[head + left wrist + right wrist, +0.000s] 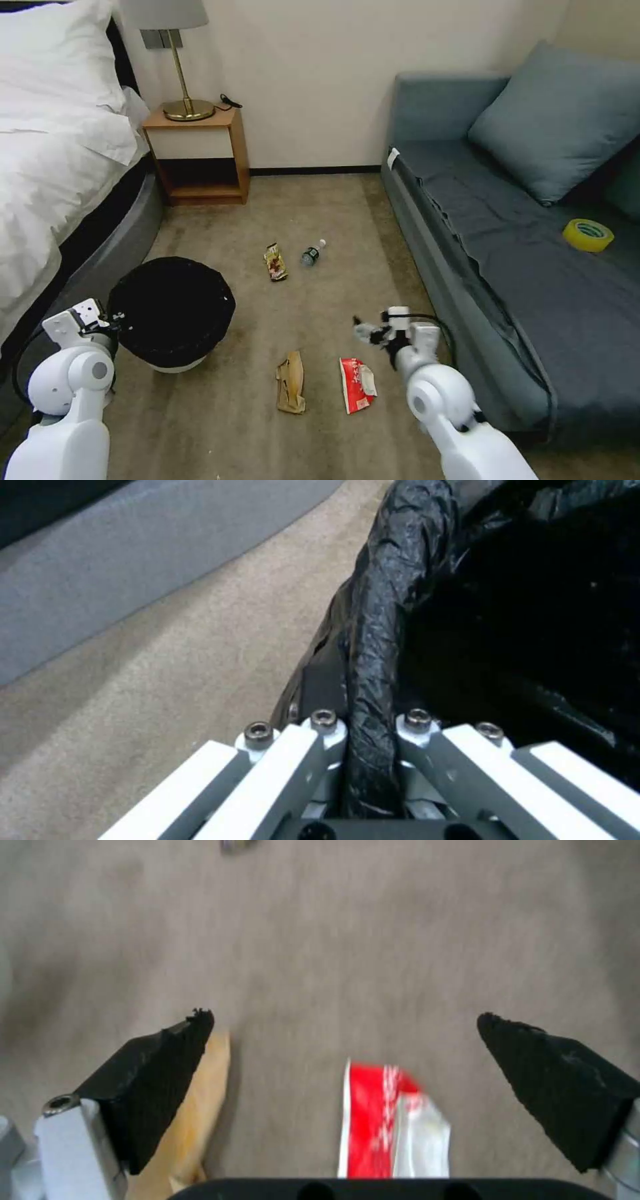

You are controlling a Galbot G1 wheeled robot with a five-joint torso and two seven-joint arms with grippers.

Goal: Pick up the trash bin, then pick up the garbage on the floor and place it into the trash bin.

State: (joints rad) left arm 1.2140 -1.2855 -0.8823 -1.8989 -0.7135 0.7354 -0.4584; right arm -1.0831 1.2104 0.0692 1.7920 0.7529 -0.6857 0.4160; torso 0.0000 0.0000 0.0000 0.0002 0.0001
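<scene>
We are in a bedroom with beige carpet [313,220], a bed at the frame's left and a grey sofa [507,267] at right. The trash bin [172,312] sits lower left of the head view, and our left gripper [371,730] is clamped on its bag-covered rim. We judge the bin light and stiff, but the black liner slick and crinkly, so a firm rim hold seems best. Our right gripper [347,1060] hangs spread wide above the red-white wrapper [358,385] at lower centre, with the brown paper [291,382] just beside it. Both look featherlight and crushable; we'd pinch them mid-body. The snack wrapper [275,261] and the small, likely rolling green bottle [312,253] lie mid-frame.
</scene>
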